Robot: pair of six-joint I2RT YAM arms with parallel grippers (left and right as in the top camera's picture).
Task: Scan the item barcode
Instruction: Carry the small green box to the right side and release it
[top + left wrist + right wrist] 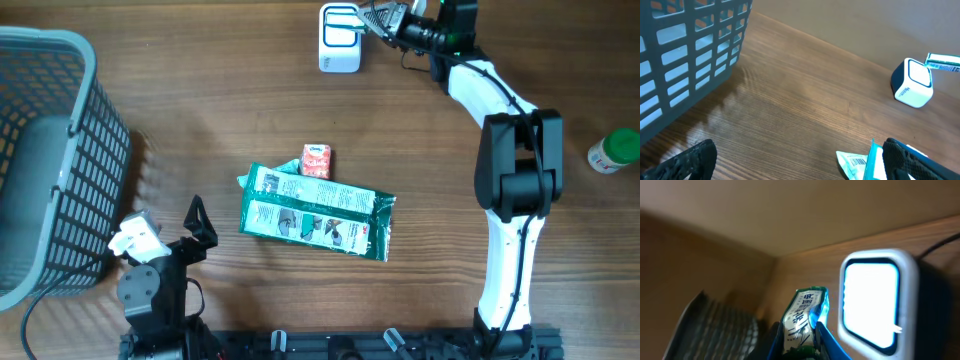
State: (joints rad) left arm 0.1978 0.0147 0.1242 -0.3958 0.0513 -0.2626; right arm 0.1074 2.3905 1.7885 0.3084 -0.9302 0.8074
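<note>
Now right gripper pinches a packet beside the scanner; basket apart.

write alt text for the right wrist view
The right gripper is shut on a slim green and white packet, held close beside the glowing white window of the scanner. A blurred grey basket sits behind on the wooden table.

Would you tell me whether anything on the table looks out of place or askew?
Nothing spilled or damaged. Only the large green packet lies slightly askew at mid-table, the small orange box at its upper edge. The right gripper holds a slim packet before the scanner.
</note>
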